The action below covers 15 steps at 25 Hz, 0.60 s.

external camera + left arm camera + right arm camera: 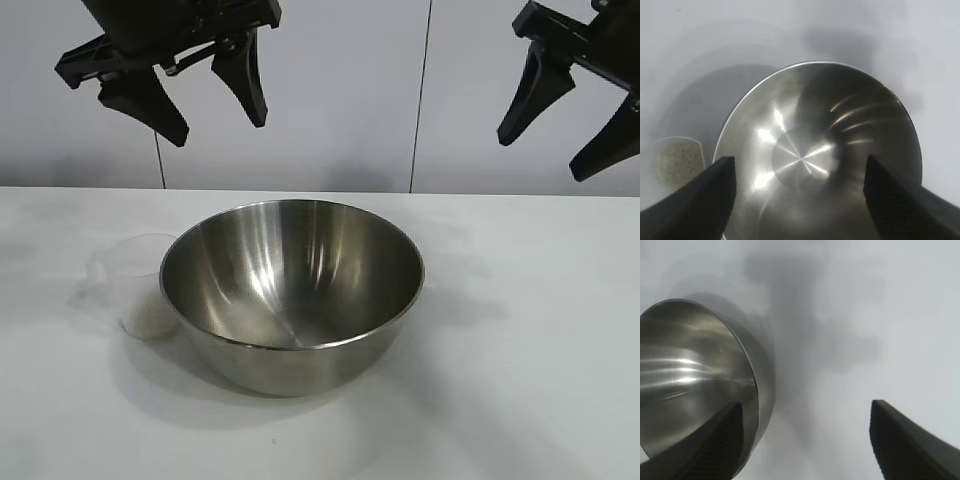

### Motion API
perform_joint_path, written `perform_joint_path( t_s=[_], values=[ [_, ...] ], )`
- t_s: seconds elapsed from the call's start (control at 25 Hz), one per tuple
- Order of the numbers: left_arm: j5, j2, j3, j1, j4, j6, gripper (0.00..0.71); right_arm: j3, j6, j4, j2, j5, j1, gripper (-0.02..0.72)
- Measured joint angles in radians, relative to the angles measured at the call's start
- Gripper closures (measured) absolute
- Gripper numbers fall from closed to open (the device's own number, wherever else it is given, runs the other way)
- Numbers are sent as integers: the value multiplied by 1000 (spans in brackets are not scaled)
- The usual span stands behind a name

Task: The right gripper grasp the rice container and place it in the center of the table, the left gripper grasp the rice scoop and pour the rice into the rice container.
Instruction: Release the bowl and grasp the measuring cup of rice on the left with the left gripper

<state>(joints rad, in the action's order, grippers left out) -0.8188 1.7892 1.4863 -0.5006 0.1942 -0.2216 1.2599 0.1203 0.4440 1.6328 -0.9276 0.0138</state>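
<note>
The rice container (291, 290), a shiny steel bowl, stands upright and empty in the middle of the white table (520, 380). Touching its left side is the rice scoop (135, 285), a small clear cup with white rice (148, 320) in its bottom. My left gripper (220, 115) hangs open high above the bowl's left part, holding nothing. In the left wrist view the bowl (820, 150) lies below between the fingers, and the scoop (679, 160) with rice sits beside it. My right gripper (565, 130) hangs open high at the right, beyond the bowl (695, 375), holding nothing.
A pale wall with a dark vertical seam (420, 95) rises behind the table's back edge. White tabletop stretches to the right of the bowl and in front of it.
</note>
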Motion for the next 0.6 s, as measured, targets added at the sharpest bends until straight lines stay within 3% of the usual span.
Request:
perform_joint_path(
  t_s=[0.6],
  values=[
    [0,0,0,0,0,0,189,0,1,0,-1,-13,0,210]
  ],
)
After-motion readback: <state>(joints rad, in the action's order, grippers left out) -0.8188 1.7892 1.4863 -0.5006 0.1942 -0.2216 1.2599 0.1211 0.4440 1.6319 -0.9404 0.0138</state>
